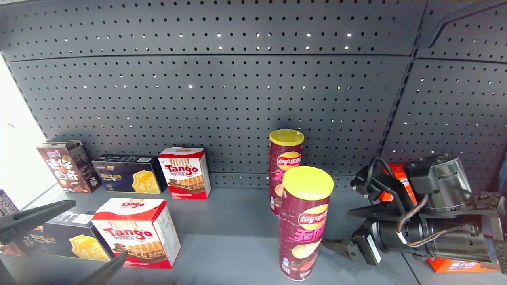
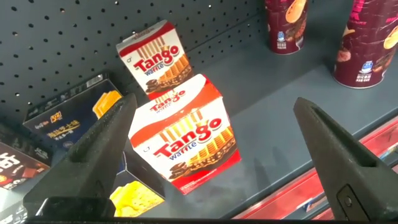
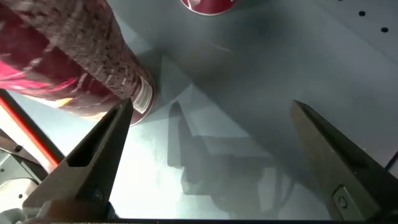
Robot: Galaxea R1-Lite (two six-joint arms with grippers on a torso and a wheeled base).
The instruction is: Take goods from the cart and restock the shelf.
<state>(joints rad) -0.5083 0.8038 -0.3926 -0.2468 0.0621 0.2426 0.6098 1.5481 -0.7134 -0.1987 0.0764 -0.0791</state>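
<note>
Two maroon chips cans with yellow lids stand mid-shelf, the front can ahead of the back can. My right gripper is open just right of the front can, low near its base, holding nothing. In the right wrist view that can lies beside one finger of the gripper, outside the gap. My left gripper is open and aimed toward the front red-and-white wafer box. In the left wrist view the box sits beyond the spread fingers of the gripper.
Along the pegboard stand a second wafer box, a dark box with yellow wafers and a brown box. Another dark box lies front left. Orange boxes sit behind my right arm. The grey shelf has a red front strip.
</note>
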